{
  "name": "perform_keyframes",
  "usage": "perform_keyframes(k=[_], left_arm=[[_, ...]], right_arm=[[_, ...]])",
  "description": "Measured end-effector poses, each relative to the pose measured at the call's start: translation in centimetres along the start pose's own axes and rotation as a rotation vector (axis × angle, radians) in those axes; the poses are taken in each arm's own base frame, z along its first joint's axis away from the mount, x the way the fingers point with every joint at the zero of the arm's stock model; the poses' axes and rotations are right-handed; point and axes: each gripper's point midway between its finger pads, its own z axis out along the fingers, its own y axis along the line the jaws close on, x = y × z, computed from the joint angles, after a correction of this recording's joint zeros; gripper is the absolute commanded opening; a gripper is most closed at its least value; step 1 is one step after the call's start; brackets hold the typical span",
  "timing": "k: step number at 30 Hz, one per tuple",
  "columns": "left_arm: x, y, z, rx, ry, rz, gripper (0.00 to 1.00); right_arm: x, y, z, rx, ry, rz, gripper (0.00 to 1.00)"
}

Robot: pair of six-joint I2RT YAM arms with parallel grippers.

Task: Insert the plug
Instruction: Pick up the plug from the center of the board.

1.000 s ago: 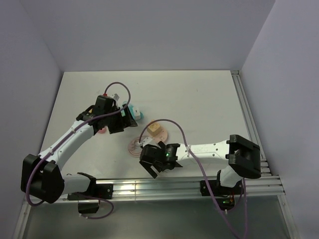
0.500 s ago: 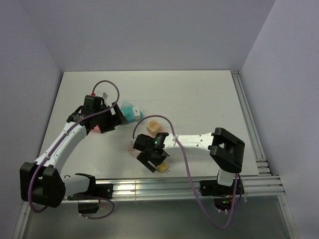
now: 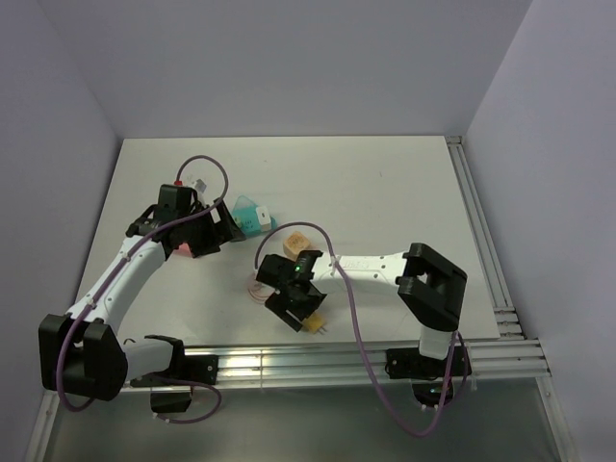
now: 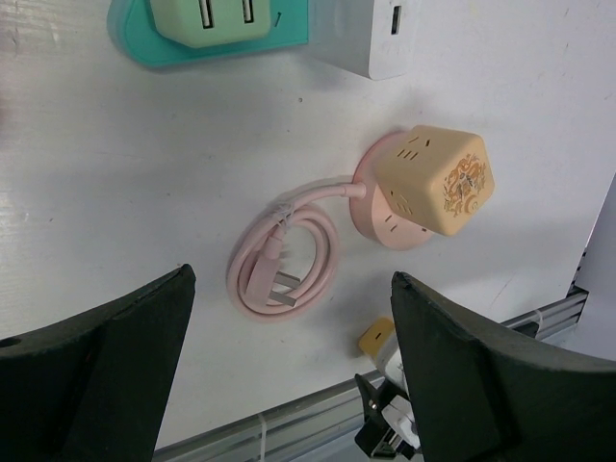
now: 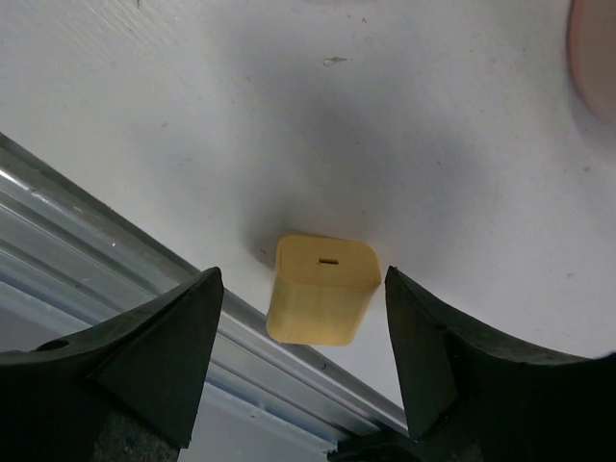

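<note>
We see the right gripper (image 5: 302,277) hanging above the yellow plug (image 5: 322,300), its two fingers spread wide with the plug in the gap between them. Neither finger touches the plug, so the gripper grasps nothing. The plug is a small rounded block with a narrow slot in the face turned toward the wrist camera. It lies on the white table (image 3: 385,192) at the near edge, just beside the metal rail (image 3: 337,361). In the overhead view we make out its prongs pointing toward the right.

The left gripper (image 4: 291,281) is released too, with both fingers far apart and nothing between them. It hovers over the left half of the table. Below it we see the peach cube socket (image 4: 433,183) sitting tilted on a round pink base. A pink cord (image 4: 284,260) runs from that base into a loose coil beside it, ending in its own flat plug. Farther back a teal power strip (image 4: 212,29) lies next to a white block (image 4: 385,38). The yellow plug lies apart from the cube socket, nearer the rail.
</note>
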Motion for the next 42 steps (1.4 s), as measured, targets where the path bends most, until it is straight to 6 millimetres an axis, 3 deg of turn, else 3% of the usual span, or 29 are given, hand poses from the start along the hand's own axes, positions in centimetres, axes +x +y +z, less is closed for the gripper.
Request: perform_keyframes(k=[8,14,22,28,36,38,39,42], left_arm=[[0.0,0.0,0.0,0.005,0.002,-0.002,0.89],[-0.1,0.1,0.0,0.004,0.001,-0.003,0.89],[0.0,0.1,0.0,0.004,0.003,-0.004,0.89],[0.1,0.0,0.0,0.009,0.008,-0.005,0.89],[0.3,-0.2,0.1,0.022,0.022,-0.007,0.89],[0.4,-0.2,0.1,0.024,0.027,-0.009,0.89],[0.4,-0.2,0.2,0.025,0.029,-0.009,0.89],[0.5,-0.3,0.3,0.032,0.035,-0.01,0.89]], right_arm=[[0.9,0.2,1.5,-0.018,0.072,-0.01,0.68],[1.1,0.3,1.5,-0.026,0.082,-0.02,0.46],[0.5,0.0,1.1,-0.013,0.049,-0.019,0.34],[-2.4,-1.6,-2.0,-0.003,-0.171,0.047,0.28],[-5.8,-6.4,-7.4,0.058,-0.552,0.244,0.12],[-6.3,-7.3,-8.0,0.072,-0.629,0.278,0.11],[-6.4,-7.8,-8.1,0.08,-0.656,0.295,0.0],[-7.1,-9.1,-8.2,0.104,-0.727,0.342,0.0]])
